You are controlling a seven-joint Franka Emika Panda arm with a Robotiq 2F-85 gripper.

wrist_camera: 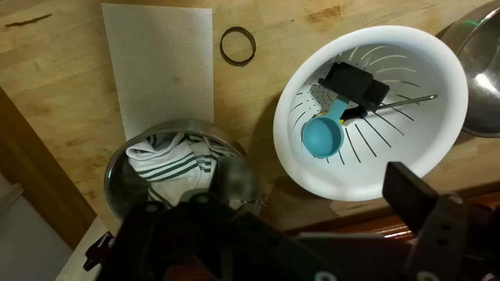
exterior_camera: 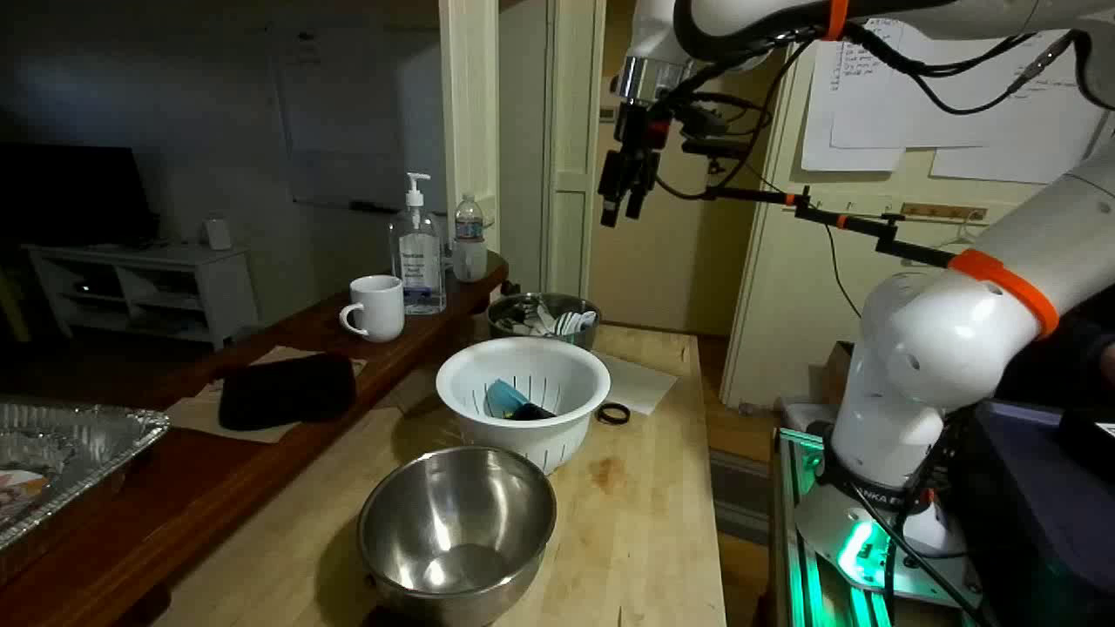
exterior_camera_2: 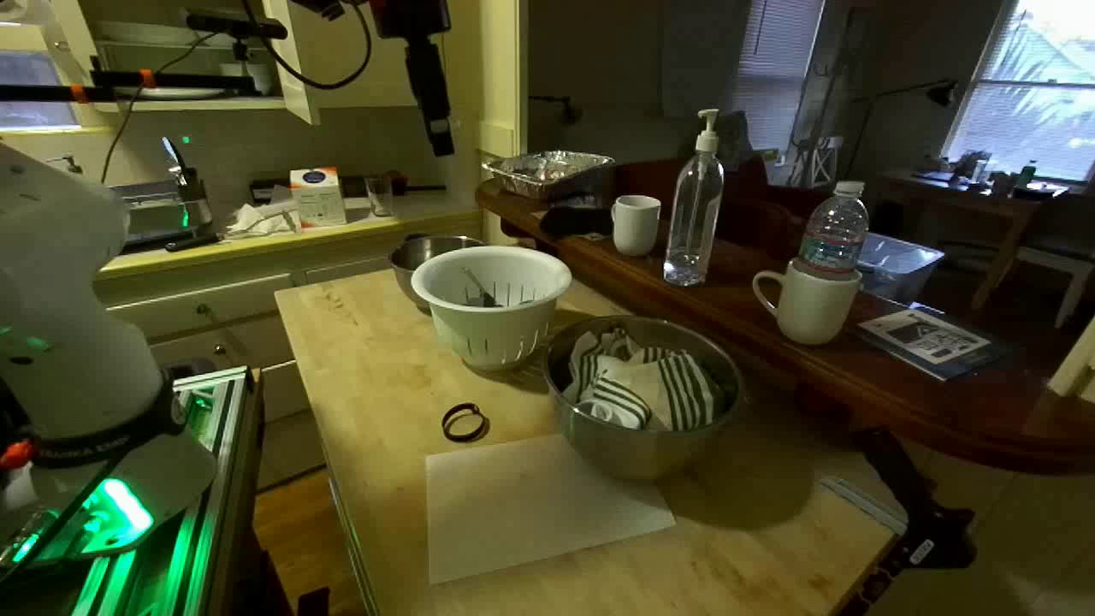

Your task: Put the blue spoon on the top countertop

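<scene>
Wrist view: blue measuring spoon (wrist_camera: 326, 128) lies inside the white colander (wrist_camera: 281, 132), scoop facing up; not yet lifted.
Hand (wrist_camera: 317, 180): fingers well apart, nothing between them; hangs well above the colander's rim in both exterior views. Whether squarely overhead cannot be told.
Bearing to spoon: down into the colander; in the wrist view it shows beyond the fingertips, within their span.
Spoon axis: scoop end nearer the fingertips, handle leading away inside the colander to a black block (wrist_camera: 353, 84); runs steeply across the line from fingertip to fingertip.
Handle grip: judged feasible across the handle's width with little wrist turn; a shift farther over the colander is likely needed during descent.
Colander obstructions: black block touches or covers the handle's end, which of these not determinable; screwdriver (wrist_camera: 410, 102) appears to pass under the handle. Both judged a risk of fouling a finger.
Desk (exterior_camera: 645, 514): pale butcher-block, directly beneath the colander.
Dark-wood countertop (exterior_camera: 187, 466): destination; raised, beside the colander on the side away from the robot base (exterior_camera: 827, 518); spoon not yet set there.
</scene>
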